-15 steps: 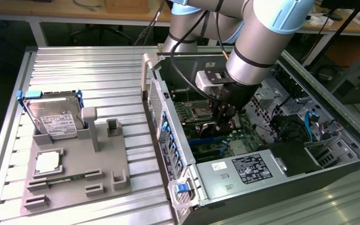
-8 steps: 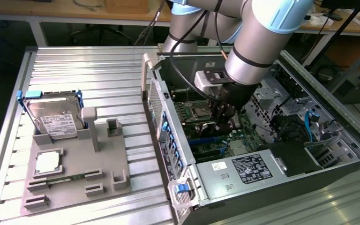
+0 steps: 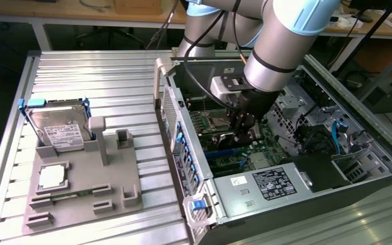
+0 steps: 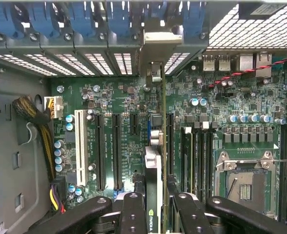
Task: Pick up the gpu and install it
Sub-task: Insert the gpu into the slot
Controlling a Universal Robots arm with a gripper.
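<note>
My gripper reaches down into the open computer case, shut on the gpu. In the wrist view the gpu shows edge-on as a thin black card between the two black fingers. Its silver bracket points toward the case's rear slot openings. The card stands upright just over the green motherboard, in line with the long black expansion slots. Whether its edge touches a slot is hidden by the card itself.
On the slatted table at the exterior view's left, a grey fixture holds a silver hard drive, a square chip and a green memory stick. Inside the case are the CPU socket, blue slot latches and cable bundles.
</note>
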